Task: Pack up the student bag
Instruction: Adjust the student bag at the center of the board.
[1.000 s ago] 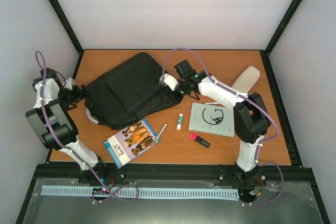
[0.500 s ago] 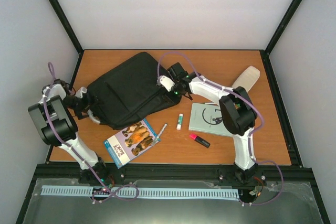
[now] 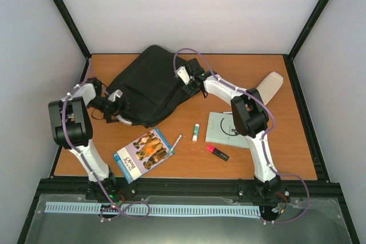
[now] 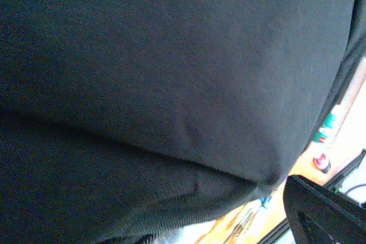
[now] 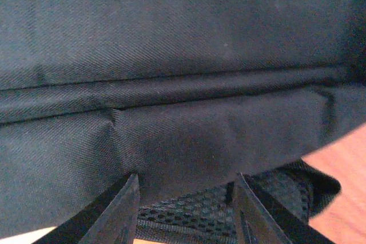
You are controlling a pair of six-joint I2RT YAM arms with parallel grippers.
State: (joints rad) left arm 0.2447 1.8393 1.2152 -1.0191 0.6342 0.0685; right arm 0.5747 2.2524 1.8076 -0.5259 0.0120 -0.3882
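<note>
pack status: basically zero. the bag [image 3: 146, 84] sits at the back left of the tabletop [image 3: 286, 158], with no opening visible and nothing in it that i can see. the rest lies loose on the wood, near and right of it: dog book [image 3: 143, 154], two pens, glue stick [image 3: 195, 132], grey notebook [image 3: 226, 130], pink highlighter [image 3: 217, 153], beige pouch [image 3: 269, 86].

left hand [image 3: 118, 108] is spread wide against the bag's near left edge, gripping nothing. right hand [image 5: 183, 186] is about half closed, its fingers straddling a bag hem over black mesh. the view is too tight, so i can't tell if it actually pinches fabric.

to do: open the bag, load the seven items.

writing: the book's title is too small to read. the notebook shows only a round mark, no brand legible.
</note>
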